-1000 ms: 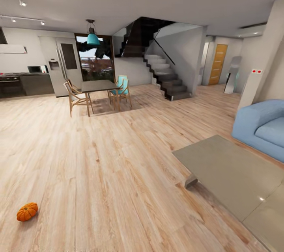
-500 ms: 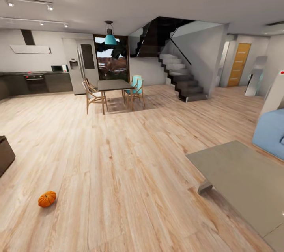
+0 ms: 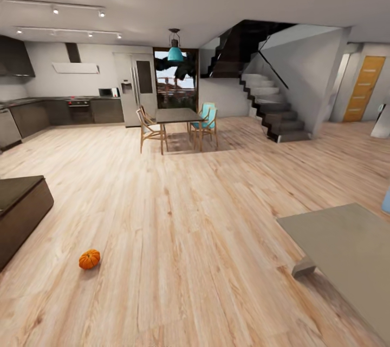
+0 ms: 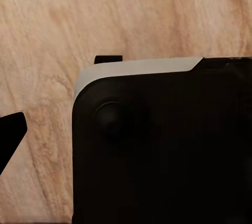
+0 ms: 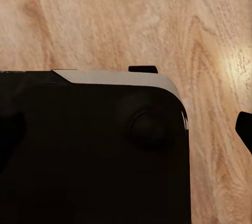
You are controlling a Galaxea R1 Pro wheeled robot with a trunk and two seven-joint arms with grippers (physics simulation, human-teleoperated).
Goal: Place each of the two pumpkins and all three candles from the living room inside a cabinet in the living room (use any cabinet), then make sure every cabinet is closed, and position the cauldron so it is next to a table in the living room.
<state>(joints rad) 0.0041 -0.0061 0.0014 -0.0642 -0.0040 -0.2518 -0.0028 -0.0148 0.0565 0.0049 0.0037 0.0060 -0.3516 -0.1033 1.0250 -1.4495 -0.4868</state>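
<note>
A small orange pumpkin (image 3: 89, 258) lies on the wooden floor at the lower left of the head view. Left of it stands the end of the low dark-brown cabinet (image 3: 21, 211), its fronts shut as far as I see. The glossy grey table (image 3: 346, 249) fills the lower right, well apart from the pumpkin. Each wrist view looks down at the floor past my own black base (image 4: 157, 150). One dark fingertip (image 4: 10, 135) of the left gripper and one fingertip (image 5: 245, 129) of the right sit at the picture edges, with nothing between the fingers.
A dining table with wooden chairs (image 3: 176, 124) stands mid-room at the back. The kitchen counter (image 3: 65, 111) runs along the far left wall and a staircase (image 3: 276, 108) rises at the back right. Wide open wooden floor (image 3: 184, 217) lies between cabinet and grey table.
The head view has turned to the left, so everything shifted right in the picture. The cabinet's end came into view at the left and the blue sofa slid out at the right.
</note>
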